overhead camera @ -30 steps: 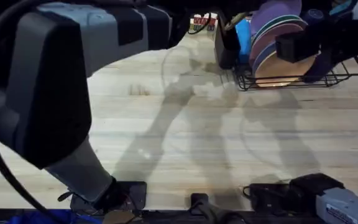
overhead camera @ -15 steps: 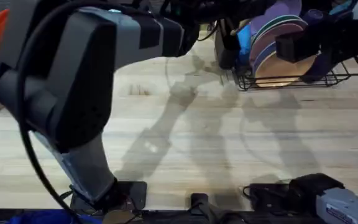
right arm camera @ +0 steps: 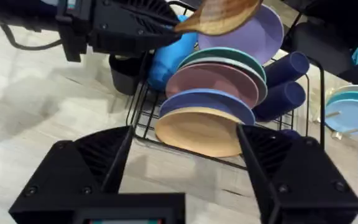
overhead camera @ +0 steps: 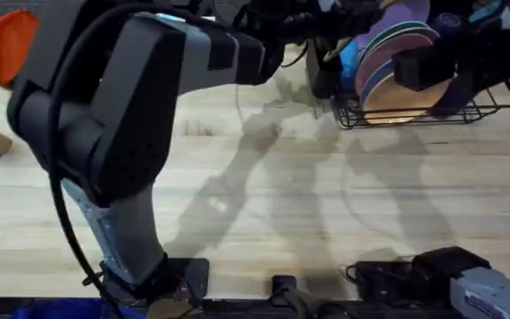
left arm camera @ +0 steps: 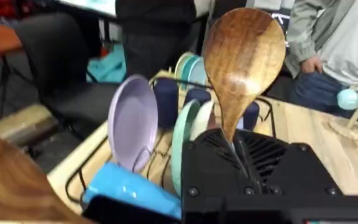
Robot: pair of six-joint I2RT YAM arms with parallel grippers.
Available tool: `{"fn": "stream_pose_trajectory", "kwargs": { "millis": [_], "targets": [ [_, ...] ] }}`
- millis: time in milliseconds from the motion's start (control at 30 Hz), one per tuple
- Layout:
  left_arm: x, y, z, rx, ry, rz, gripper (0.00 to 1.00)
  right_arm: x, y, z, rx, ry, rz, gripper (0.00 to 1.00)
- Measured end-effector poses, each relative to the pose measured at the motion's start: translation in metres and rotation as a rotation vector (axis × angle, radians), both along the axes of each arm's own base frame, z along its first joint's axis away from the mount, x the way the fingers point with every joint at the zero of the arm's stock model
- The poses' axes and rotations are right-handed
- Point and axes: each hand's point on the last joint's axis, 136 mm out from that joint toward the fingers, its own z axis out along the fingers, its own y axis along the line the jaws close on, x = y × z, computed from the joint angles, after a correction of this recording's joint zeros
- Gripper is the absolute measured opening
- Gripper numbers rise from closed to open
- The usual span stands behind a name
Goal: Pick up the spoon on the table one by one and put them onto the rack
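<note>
While the right claw gapes, the left claw clamps the spoon upright, bowl topmost, above the rack.

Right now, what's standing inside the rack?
In the rack, upright plates: purple, teal, pink, blue, orange; dark blue cups behind. A wooden spoon hovers above. The rack floor is partly covered.

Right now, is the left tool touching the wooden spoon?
Touching. The left wrist view shows the spoon standing up with its neck pinched between the left tool's two fingers.
</note>
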Motion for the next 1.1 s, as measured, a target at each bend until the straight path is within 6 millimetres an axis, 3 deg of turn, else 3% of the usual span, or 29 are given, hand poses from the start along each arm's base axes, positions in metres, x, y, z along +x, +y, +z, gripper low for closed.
{"fn": "stream_pose_trajectory", "kwargs": {
  "millis": [300,533,800,1100],
  "targets": [
    [0.0,0.0,-0.034,0.077,0.138,0.001,0.044,0.0,0.0,0.0,-0.006,0.0,0.004,0.996],
    [-0.001,0.0,-0.037,0.087,0.147,0.001,0.044,0.0,0.0,0.0,-0.008,-0.001,0.006,0.996],
    [-0.005,0.003,-0.063,0.153,0.257,0.001,0.043,0.0,0.0,0.0,-0.008,-0.001,0.006,0.995],
    [-0.001,0.011,-0.065,0.154,0.268,0.002,0.043,0.0,0.0,0.0,-0.009,-0.001,0.006,0.995]
  ]
}}
